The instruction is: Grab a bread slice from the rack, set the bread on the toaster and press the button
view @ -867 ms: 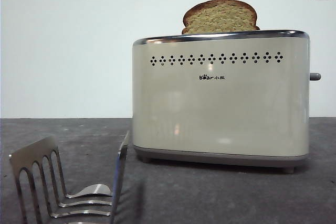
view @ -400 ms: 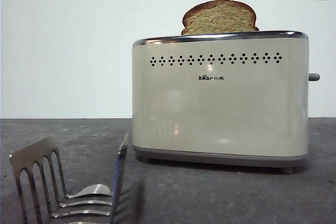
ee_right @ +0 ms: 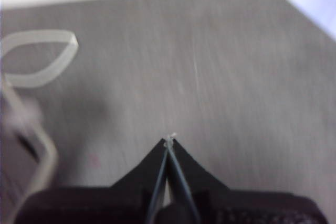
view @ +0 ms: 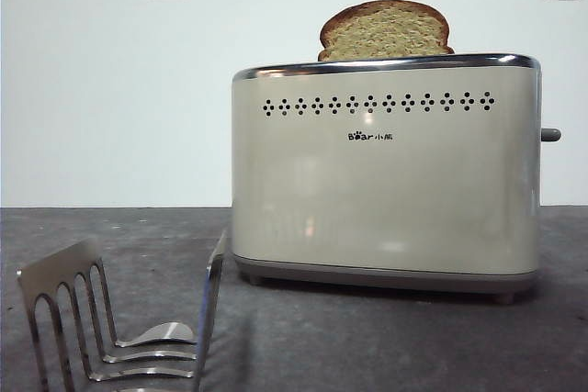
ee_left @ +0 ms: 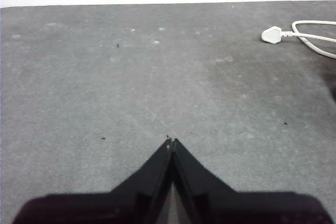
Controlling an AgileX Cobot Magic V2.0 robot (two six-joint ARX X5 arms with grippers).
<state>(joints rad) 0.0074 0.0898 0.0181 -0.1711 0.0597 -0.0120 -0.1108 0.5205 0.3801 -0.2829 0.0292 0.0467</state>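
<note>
Nothing has shifted over the last second: the slice of bread (view: 385, 30) stands in the toaster (view: 385, 172), button (view: 550, 135) unpressed. The left hand (ee_left: 170, 142) and right hand (ee_right: 169, 140) hover closed and empty over the desk (ee_left: 157, 77).

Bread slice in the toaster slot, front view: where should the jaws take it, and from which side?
Probably grip the thick wholemeal slice of bread by its domed top, coming straight down from above. Only that part shows above the chrome rim of the glossy cream box toaster; the rest sits in the slot. It stands upright, so the jaws should close across its two flat faces, not its crust ends.
</note>
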